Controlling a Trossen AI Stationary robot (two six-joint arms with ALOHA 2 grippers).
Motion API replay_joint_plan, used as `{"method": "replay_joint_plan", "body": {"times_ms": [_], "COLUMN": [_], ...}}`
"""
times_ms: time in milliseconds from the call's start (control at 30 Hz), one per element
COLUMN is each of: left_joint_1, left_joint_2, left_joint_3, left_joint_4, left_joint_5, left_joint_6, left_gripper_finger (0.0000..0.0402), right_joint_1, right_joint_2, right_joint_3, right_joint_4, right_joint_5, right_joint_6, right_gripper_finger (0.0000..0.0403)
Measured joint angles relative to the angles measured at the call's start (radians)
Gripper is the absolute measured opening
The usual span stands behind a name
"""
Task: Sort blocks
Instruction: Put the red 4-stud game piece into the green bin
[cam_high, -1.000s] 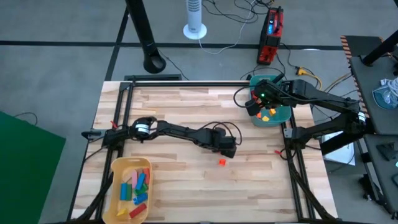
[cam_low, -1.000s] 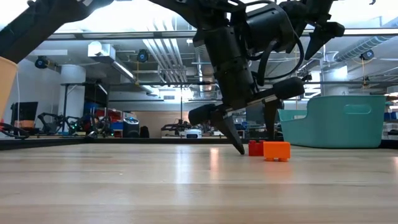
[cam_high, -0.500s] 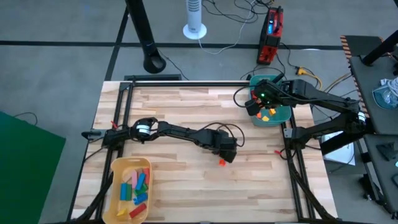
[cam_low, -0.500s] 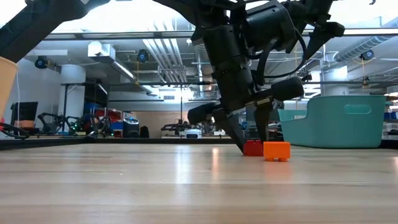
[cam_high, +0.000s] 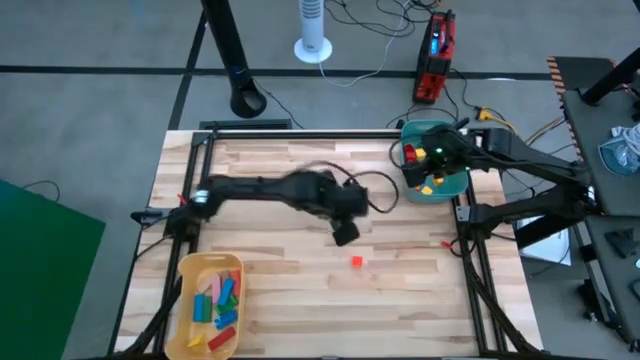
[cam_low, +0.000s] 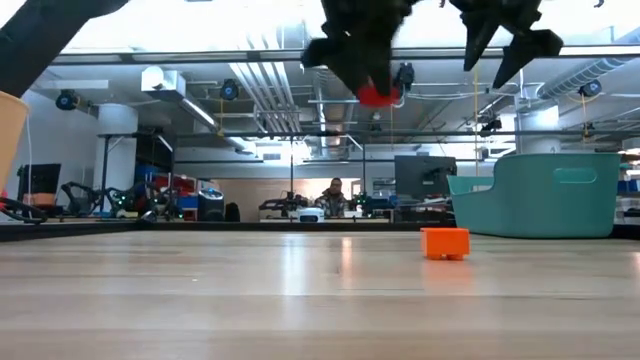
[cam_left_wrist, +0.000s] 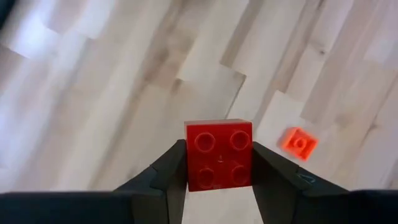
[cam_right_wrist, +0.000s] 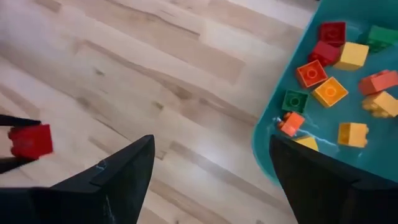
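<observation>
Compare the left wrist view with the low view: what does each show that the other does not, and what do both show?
Only the left wrist view shows the four studs on the red block and a finger against each side of it. Only the low view shows the teal bin, a person in the room behind, and the right hand above. Both show the red block held in the left hand, and the orange block lying on the table.

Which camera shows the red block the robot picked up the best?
The left wrist view: the red block fills the middle, studs up, pinched by the left gripper. The low view shows it small, up high; the right wrist view at its edge; the high view hides it.
</observation>
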Motion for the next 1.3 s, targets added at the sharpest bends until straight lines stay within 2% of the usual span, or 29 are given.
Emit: {"method": "replay_joint_plan", "body": {"times_ms": [133,267,400,533,633,733,833,933,1067,1300], "left_joint_1": [0.001,-0.022,-0.072,-0.122,-0.162,-0.201,-0.223,-0.225,-0.223,-0.221], "left_joint_2": [-0.113,-0.277,-0.368,-0.474,-0.521,-0.531,-0.554,-0.572,-0.558,-0.547], "left_joint_3": [-0.002,-0.02,-0.05,-0.057,-0.067,-0.074,-0.073,-0.071,-0.077,-0.073], "left_joint_4": [-0.042,-0.003,0.027,0.069,0.104,0.106,0.093,0.046,-0.055,-0.176], "left_joint_5": [-0.039,-0.057,-0.052,-0.063,-0.112,-0.202,-0.284,-0.312,-0.306,-0.261], "left_joint_6": [0.13,0.256,0.297,0.313,0.323,0.333,0.332,0.258,0.111,-0.033], "left_gripper_finger": [0.0131,0.0131,0.0131,0.0131,0.0131,0.0131,0.0132,0.0132,0.0132,0.0132], "right_joint_1": [0.002,0.017,0.067,0.136,0.164,0.167,0.167,0.166,0.167,0.166], "right_joint_2": [-0.051,-0.089,-0.073,0.001,0.086,0.178,0.258,0.321,0.381,0.467], "right_joint_3": [0.0,0.0,0.0,0.0,0.006,0.045,0.106,0.162,0.228,0.318], "right_joint_4": [0.038,0.201,0.458,0.798,1.061,1.2,1.201,1.167,1.085,0.957], "right_joint_5": [-0.019,-0.117,-0.215,-0.326,-0.451,-0.552,-0.586,-0.628,-0.633,-0.626], "right_joint_6": [0.004,-0.014,-0.021,-0.061,-0.041,-0.002,0.007,0.012,0.029,0.029], "right_gripper_finger": [0.0311,0.0317,0.0314,0.0307,0.0307,0.0313,0.0321,0.0326,0.0324,0.0305]}}
